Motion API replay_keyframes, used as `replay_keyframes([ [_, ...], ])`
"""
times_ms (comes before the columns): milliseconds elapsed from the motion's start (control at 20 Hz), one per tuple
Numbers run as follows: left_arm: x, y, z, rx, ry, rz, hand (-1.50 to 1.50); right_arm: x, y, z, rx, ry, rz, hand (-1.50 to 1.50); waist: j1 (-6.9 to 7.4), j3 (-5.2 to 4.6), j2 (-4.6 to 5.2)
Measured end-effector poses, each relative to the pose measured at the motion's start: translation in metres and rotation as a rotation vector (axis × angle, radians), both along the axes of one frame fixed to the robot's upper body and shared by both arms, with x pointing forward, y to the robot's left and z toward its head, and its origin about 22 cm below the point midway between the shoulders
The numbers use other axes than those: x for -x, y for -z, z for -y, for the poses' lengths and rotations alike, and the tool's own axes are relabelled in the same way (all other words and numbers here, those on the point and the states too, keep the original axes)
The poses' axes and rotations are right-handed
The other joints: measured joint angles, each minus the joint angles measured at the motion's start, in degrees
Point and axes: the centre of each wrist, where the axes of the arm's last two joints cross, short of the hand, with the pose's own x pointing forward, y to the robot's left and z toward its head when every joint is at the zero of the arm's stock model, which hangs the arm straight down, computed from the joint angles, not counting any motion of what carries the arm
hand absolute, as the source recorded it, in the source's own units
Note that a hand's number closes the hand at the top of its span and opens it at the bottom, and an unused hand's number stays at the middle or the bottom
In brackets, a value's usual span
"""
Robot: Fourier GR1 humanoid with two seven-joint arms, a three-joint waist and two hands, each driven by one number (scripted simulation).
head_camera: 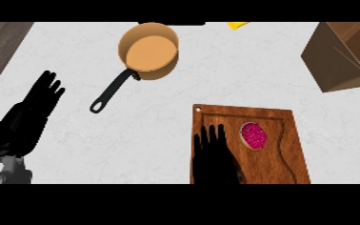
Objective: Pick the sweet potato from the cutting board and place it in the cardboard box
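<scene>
The sweet potato (254,135), a small pink-red oval, lies on the wooden cutting board (281,124) at the lower right of the counter. My right hand (214,155) is over the board's left part, fingers straight and pointing away, just left of the sweet potato and not touching it. At the right edge, a little beyond the board, stands the brown cardboard box (336,55), partly cut off. My left hand (32,109) rests open at the left edge, fingers up.
An orange pan (147,50) with a black handle (112,90) sits at the upper middle of the white counter. A small yellow thing (237,25) shows at the far edge. A dark wooden strip (13,35) borders the counter's upper left.
</scene>
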Motion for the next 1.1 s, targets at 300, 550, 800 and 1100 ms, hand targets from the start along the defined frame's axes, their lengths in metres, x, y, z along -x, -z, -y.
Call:
replay_keyframes([
  [300, 0.002, -0.009, 0.006, -0.002, -0.004, -0.003, 0.00, -0.006, 0.009, 0.010, 0.017, 0.018, -0.011, -1.50, 0.04, 0.01, -0.02],
  [550, 0.002, -0.002, 0.011, 0.006, -0.002, -0.002, 0.00, -0.006, 0.017, 0.020, 0.015, 0.020, -0.011, -1.50, 0.00, 0.00, -0.01],
  [800, 0.001, -0.007, 0.009, 0.001, -0.004, 0.003, 0.00, -0.014, 0.019, 0.016, 0.004, 0.011, -0.002, 1.50, 0.05, 0.00, -0.01],
  [1100, 0.007, 0.002, 0.006, -0.001, -0.002, -0.005, 0.00, -0.015, 0.018, 0.017, -0.020, -0.070, 0.010, 1.50, 0.08, 0.00, -0.02],
])
